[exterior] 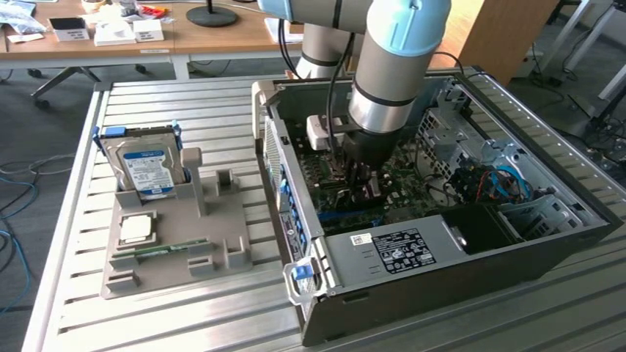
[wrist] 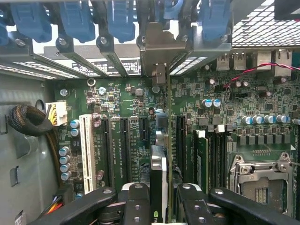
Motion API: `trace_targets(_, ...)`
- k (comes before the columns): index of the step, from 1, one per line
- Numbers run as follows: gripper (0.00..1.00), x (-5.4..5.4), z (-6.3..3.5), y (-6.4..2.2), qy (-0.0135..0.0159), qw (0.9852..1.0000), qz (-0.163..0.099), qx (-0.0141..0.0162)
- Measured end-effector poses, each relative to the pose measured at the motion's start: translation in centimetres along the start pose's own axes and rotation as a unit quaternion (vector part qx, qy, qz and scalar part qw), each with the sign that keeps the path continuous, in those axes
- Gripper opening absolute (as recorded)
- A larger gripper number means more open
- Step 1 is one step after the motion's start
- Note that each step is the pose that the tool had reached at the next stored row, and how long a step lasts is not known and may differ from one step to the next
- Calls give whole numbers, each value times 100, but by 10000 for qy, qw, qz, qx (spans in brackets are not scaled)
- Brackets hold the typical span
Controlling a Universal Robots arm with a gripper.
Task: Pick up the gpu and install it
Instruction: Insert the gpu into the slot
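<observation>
The jaws [wrist: 158, 201] hold the gpu [wrist: 158, 178] edge-on between them, above the motherboard [wrist: 126, 103] inside the open computer case [exterior: 547, 242]. Its metal bracket [wrist: 161, 51] sits at the rear slot openings, beside blue latches [wrist: 75, 21]. The arm [exterior: 391, 73] reaches straight down into the case. Near the surface's [exterior: 196, 315] left edge, a grey holder [exterior: 176, 249] carries a hard drive [exterior: 146, 169].

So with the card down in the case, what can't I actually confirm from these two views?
- Whether the gpu is seated: in the wrist view it stands edge-on, and the tool covers its near end.
- The slot under it: in the exterior view the arm and tool block it.
- The hard drive label: too small to read in the exterior view.
</observation>
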State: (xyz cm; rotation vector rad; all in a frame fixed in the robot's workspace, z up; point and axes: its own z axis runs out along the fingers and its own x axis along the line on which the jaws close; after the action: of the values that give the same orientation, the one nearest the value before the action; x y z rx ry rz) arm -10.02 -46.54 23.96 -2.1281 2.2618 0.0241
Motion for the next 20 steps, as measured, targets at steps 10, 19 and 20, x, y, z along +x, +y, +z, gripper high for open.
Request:
trace_targets(10,27,-1,-7,1,-7,10000,1,3)
trace_targets(19,27,-1,-35,1,-3,10000,1,1)
trace_targets(20,27,-1,-35,1,-3,10000,0,1)
